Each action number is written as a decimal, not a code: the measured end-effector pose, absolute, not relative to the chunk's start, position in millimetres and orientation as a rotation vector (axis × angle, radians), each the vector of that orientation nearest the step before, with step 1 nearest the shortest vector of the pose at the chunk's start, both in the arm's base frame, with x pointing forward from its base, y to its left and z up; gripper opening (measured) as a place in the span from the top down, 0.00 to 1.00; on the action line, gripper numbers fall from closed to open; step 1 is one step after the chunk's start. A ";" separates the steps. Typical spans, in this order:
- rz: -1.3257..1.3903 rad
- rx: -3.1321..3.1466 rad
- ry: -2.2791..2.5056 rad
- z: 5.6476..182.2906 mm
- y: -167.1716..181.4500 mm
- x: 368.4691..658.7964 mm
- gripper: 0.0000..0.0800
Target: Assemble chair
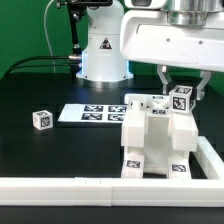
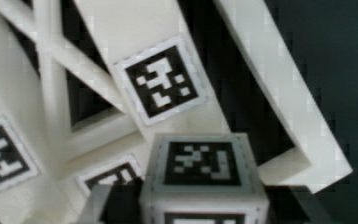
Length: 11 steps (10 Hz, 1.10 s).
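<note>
Hand point(image 1: 183, 91) grasps a small white plastic tagged cube point(image 1: 180, 101); blocky white plastic chair frame point(image 1: 150, 138) sits just below it. Light, stiff, slick: pinch the cube's flat sides.

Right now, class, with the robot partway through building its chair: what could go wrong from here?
1. The claw seems to hold a small white tagged plastic block just over the white blocky plastic chair assembly; lowered off-line, it could jam or tip the assembly.
2. A sideways push might slide the assembly, which only the long low white rail beside it appears to brace.
</note>
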<state>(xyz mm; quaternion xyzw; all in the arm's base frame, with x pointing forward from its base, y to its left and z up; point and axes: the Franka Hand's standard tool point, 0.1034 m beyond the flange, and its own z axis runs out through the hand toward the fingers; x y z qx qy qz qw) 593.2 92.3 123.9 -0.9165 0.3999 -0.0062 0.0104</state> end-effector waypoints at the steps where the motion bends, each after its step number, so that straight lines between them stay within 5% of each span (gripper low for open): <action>1: -0.016 -2.776 1.399 124.0 93.0 594.0 0.65; 9: 0.044 -2.342 1.973 123.2 98.8 593.8 0.64; 11: 0.031 -2.517 1.737 125.1 98.4 595.8 0.29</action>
